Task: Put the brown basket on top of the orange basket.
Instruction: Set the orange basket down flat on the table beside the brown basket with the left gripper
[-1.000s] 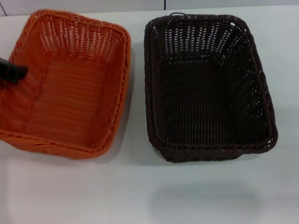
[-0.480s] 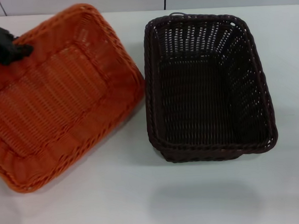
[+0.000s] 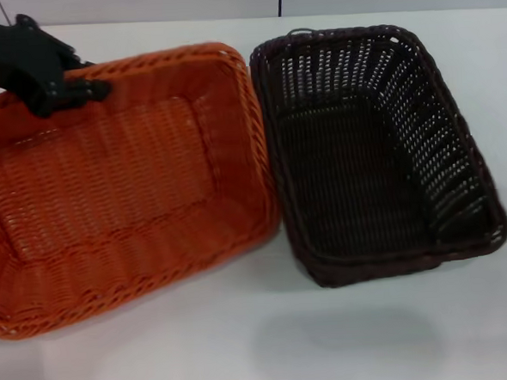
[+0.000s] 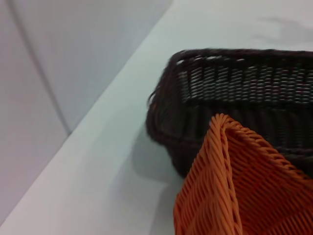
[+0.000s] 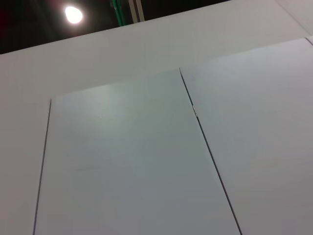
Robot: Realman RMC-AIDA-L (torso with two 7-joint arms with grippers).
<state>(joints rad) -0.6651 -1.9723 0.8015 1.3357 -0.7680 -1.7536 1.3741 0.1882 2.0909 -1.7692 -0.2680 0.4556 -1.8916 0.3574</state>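
Observation:
The orange basket (image 3: 129, 271) is tipped up over the left half of the white table, its far rim in my left gripper (image 3: 73, 91), which is shut on that rim at the upper left. Its right edge touches the brown basket (image 3: 446, 135), which rests on the table at the right, skewed with its near end swung to the right. In the left wrist view a corner of the orange basket (image 4: 234, 186) rises in front of the brown basket (image 4: 244, 85). My right gripper is out of view; its wrist view shows wall panels with a bright lamp and a dark background above them.
The white table (image 3: 332, 340) reaches to a pale wall (image 3: 139, 3) just behind both baskets. Bare tabletop lies in front of the baskets and to the right of the brown one.
My left gripper has lifted and swung the orange basket up and to the right. Its edge has pushed the brown basket, whose near end has slid rightward.

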